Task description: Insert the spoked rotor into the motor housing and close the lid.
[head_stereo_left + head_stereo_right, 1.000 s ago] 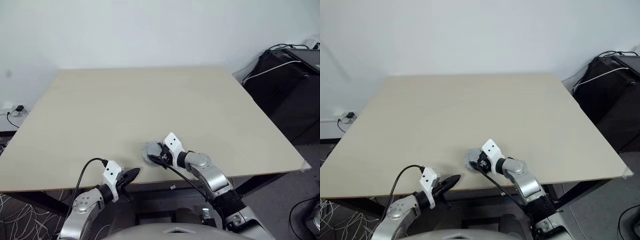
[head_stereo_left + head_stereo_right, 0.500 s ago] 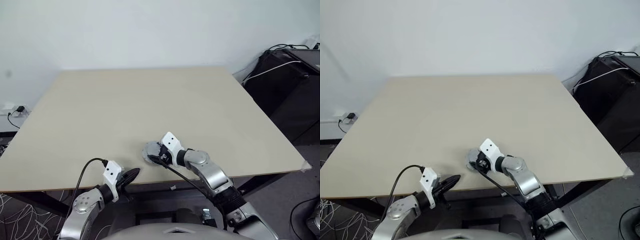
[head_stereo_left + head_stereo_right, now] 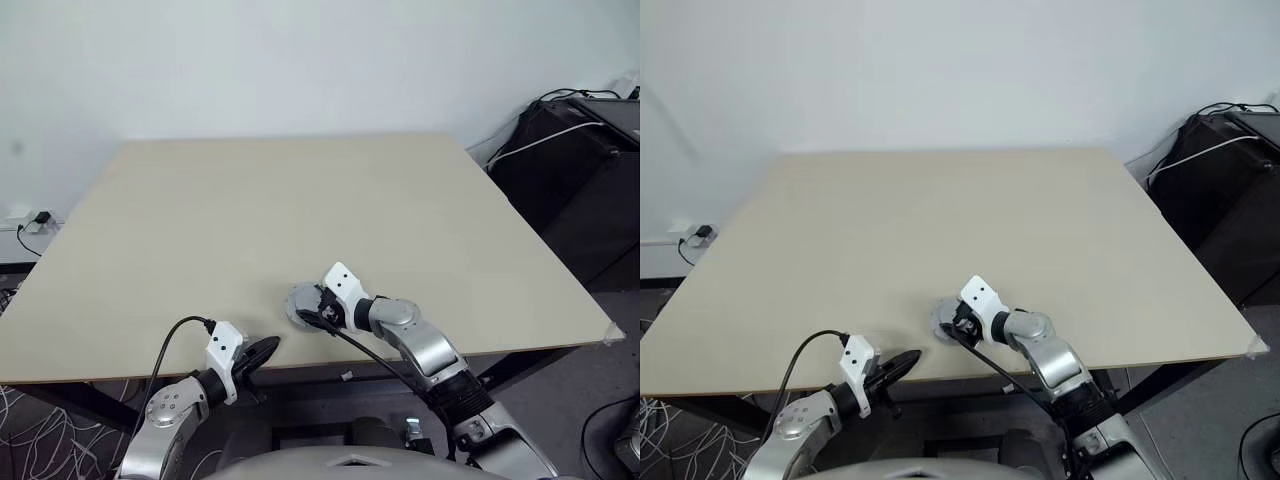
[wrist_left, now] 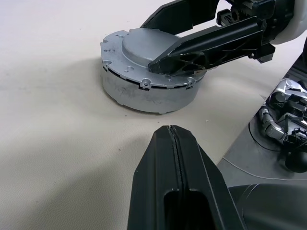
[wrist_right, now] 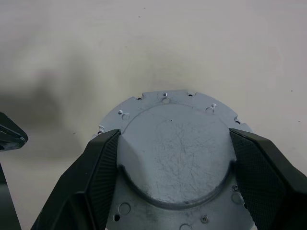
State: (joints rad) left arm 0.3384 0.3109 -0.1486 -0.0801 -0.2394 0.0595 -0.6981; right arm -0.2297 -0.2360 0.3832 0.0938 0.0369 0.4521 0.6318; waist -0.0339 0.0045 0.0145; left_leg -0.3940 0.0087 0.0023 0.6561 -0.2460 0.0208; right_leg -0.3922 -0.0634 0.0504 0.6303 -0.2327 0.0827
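We see the motor housing, a round grey metal drum, sitting on the beige table near its front edge, a little right of the middle. Its lid is on top, a flat disc with a raised round centre and small holes around the rim. We cannot see the rotor, since the lid covers the inside. The right gripper is set over the lid with its two black fingers spread wide, one against each side of the raised centre, so it clasps that raised part. The right arm reaches in from the lower right over the table edge, bent at the elbow, with the wrist angled down and toward the left. The left gripper hovers just past the front edge of the table, near the housing but apart from it, its fingers pressed together with nothing between them. It points forward and slightly to the right, toward the housing. A dark cabinet with cables stands right of the table.
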